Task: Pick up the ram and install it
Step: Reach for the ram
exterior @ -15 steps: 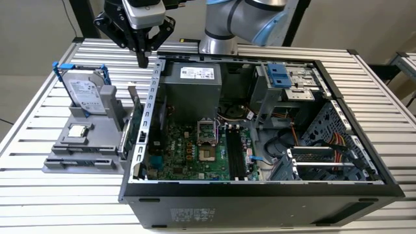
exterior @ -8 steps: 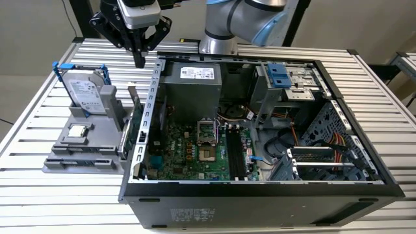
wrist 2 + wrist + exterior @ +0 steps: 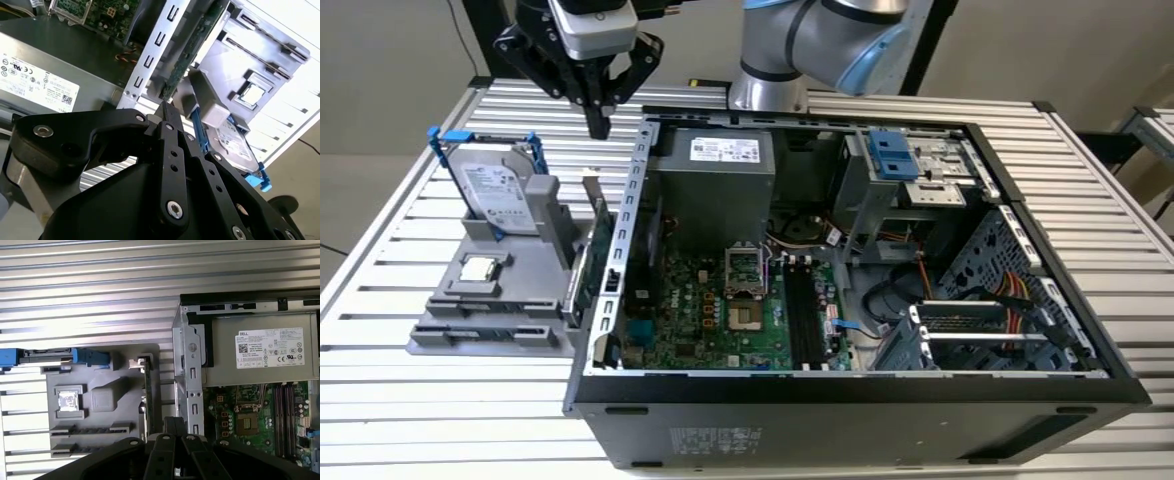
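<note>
Exterior view: gripper (image 3: 598,126) hangs at upper left of frame, above the gap between the grey fixture (image 3: 454,300) and the open computer case (image 3: 854,405); fingers drawn fully together to one tip, nothing held. Both wrist views agree: black fingers meet, no stick between them. Ram (image 3: 491,333) sits at lower left of frame, in the front slot of the fixture, well apart from the gripper; hard drive (image 3: 496,190) and processor chip (image 3: 480,268) sit on the fixture between the two. It reads as a dark strip on edge; the chips can't be made out from here, so the identification is probable, not certain. Long axis runs left-right across the frame, along the fixture's front edge, ends pointing to frame left and frame right. Memory slots (image 3: 803,312) on the board run top to bottom of the frame, roughly crosswise to the stick. Risks, as I judge them: green card (image 3: 596,250) with metal bracket stands just below the fingertips, beside the case wall, so a straight descent here would strike it, or the wrong part gets taken. Closed fingers would land on the ram's top edge rather than straddle it. A skewed grip would bring the stick tilted to the slot; with the crosswise mismatch uncorrected it would jam against the slot ends
</note>
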You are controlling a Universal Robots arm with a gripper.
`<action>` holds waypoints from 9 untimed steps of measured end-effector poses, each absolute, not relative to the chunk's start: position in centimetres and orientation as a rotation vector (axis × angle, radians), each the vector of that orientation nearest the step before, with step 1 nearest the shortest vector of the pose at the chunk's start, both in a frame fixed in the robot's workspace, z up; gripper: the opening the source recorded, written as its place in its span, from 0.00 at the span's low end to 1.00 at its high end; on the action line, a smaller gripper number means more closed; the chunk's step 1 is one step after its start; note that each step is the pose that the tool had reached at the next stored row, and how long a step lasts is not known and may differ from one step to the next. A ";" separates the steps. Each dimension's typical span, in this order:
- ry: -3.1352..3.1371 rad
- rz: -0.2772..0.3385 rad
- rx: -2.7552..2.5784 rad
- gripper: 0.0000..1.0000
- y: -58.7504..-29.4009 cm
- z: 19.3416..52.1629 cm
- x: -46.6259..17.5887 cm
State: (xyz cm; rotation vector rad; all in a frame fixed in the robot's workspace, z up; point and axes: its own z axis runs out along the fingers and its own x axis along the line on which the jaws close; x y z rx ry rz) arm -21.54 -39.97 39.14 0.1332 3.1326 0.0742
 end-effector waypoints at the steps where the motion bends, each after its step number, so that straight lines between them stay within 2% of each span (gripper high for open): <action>1: 3.133 0.074 0.133 0.00 -40.0 39.1 -21.6; 9: 3.135 0.074 0.134 0.00 -40.0 39.1 -22.3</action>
